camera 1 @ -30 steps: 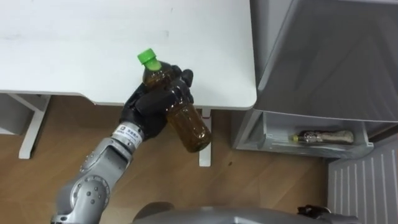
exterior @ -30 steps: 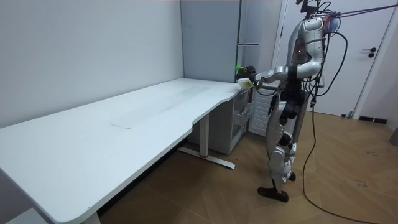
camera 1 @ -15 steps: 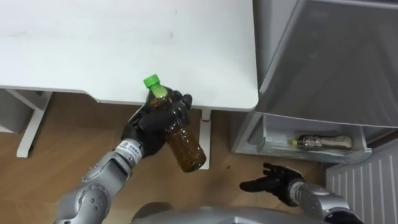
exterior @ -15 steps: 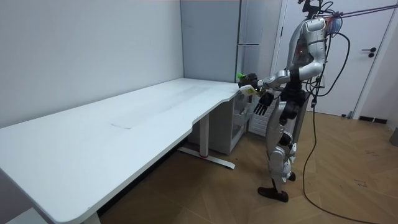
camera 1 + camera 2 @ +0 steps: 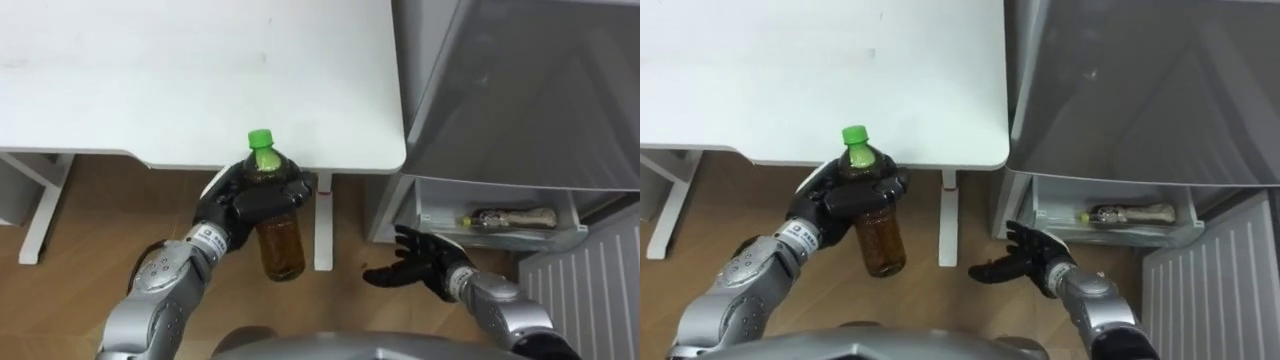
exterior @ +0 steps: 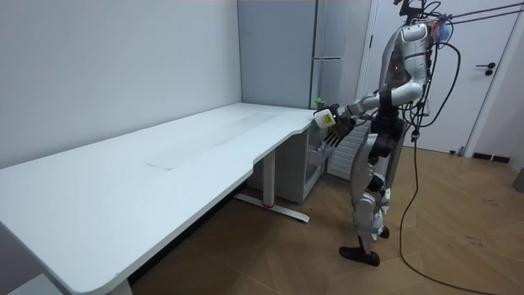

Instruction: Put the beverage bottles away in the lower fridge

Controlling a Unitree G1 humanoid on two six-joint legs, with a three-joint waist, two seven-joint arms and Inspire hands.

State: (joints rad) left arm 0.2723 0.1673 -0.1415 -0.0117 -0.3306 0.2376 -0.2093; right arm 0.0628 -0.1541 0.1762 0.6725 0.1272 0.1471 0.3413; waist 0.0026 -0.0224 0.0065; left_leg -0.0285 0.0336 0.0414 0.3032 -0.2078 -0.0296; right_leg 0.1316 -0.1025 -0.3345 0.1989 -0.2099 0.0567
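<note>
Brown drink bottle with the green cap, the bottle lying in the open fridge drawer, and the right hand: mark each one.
Brown drink bottle with the green cap (image 5: 281, 248), left eye view, lower body.
Bottle lying in the fridge drawer (image 5: 510, 217), left eye view, mid-body.
Right hand (image 5: 425, 268), left eye view, its middle.

Bright, even light comes from above in my view; the white table (image 5: 150, 70) at the upper left gives a pale glare, the floor (image 5: 95, 205) under its edge lies in soft shadow, and the bottle (image 5: 280, 250) in my left hand (image 5: 240, 205) glows amber
</note>
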